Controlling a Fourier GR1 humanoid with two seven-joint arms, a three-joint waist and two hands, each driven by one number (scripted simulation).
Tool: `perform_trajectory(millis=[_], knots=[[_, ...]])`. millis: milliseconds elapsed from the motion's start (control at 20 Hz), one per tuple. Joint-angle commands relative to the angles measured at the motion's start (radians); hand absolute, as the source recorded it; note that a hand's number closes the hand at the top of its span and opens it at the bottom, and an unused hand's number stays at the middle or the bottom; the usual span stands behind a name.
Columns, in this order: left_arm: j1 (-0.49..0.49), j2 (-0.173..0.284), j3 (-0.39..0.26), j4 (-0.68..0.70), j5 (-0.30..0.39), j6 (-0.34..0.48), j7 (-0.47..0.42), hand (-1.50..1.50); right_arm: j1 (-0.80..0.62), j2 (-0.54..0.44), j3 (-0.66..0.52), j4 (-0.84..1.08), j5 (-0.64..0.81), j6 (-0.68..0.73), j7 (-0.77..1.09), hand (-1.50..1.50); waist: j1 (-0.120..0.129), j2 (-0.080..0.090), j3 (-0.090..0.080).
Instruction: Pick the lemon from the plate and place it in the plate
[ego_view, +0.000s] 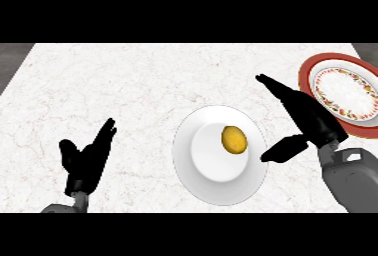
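Observation:
A yellow lemon (234, 139) lies on a plain white plate (207, 177) at the middle of the marble counter. A second plate (325, 67), red-rimmed with a flowered band, sits at the far right edge. My right hand (306, 117) hovers just right of the white plate, fingers straight and pointing up-left, thumb spread toward the plate's rim, apart from the lemon. It partly covers the red plate's lower left rim. My left hand (88, 157) rests open at the lower left, fingers up, well away from both plates.
The white marble counter (111, 80) stretches wide to the left and back. A dark floor shows past its far corners.

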Motion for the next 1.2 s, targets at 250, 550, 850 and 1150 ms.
perform_trajectory(millis=[250,550,850,1150], knots=[[0.01,-0.067,-0.028,0.023,-0.056,0.028,0.038,0.0,0.027,0.096,0.044,-0.01,0.054,0.09,0.105,-1.5,-0.002,0.006,-0.007],[0.029,-0.028,0.026,-0.016,-0.025,-0.038,0.069,0.0,0.097,0.182,0.091,0.016,0.158,0.028,0.069,-1.5,0.0,0.006,-0.006],[0.035,-0.056,0.04,0.036,-0.037,-0.06,0.016,0.0,0.056,0.206,0.085,0.133,0.286,-0.023,0.047,-1.5,0.001,0.007,-0.007],[0.05,-0.039,0.064,0.009,-0.041,-0.096,0.029,0.0,-0.006,0.245,0.059,0.194,0.323,0.048,0.089,-1.5,0.003,0.007,-0.007]])
